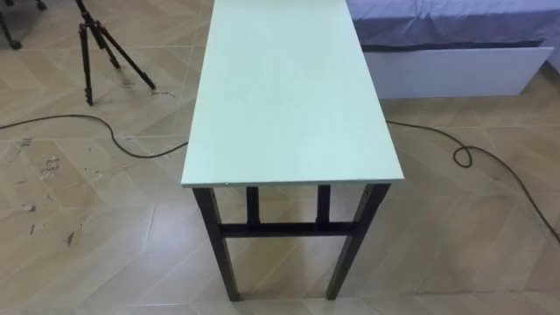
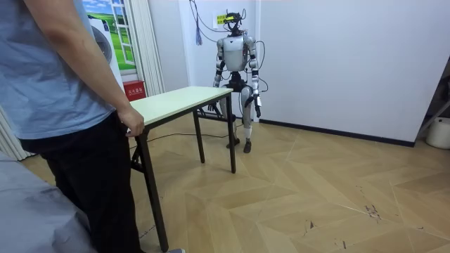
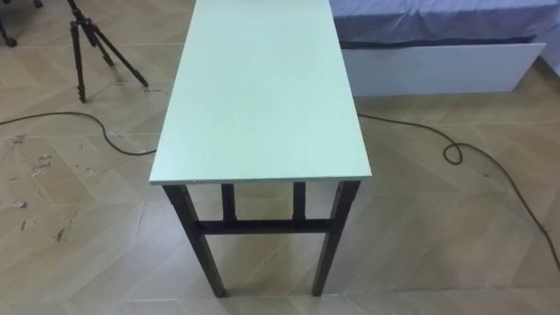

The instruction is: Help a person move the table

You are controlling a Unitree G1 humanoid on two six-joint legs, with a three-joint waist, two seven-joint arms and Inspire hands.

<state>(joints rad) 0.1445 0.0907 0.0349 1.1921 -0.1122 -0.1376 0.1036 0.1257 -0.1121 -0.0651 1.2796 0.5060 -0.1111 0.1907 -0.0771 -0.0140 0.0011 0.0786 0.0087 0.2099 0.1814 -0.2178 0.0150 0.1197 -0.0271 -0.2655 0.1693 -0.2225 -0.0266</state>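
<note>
A long table with a pale green top (image 1: 289, 87) and dark legs (image 1: 219, 254) stands lengthwise before me, its near short edge plainly in my view. In the room view I stand upright at the table's (image 2: 183, 98) far end. My left hand (image 2: 257, 105) hangs at my side, apart from the table. My right arm hangs down by the table's far corner. A person (image 2: 63, 105) in a blue shirt stands at the other end, with one hand (image 2: 132, 124) resting on that end's edge.
A black tripod (image 1: 96, 44) stands on the floor left of the table. A bed with a white base (image 1: 455, 66) lies to its right. Dark cables (image 1: 131, 144) cross the wooden floor on both sides. A white wall rises behind me.
</note>
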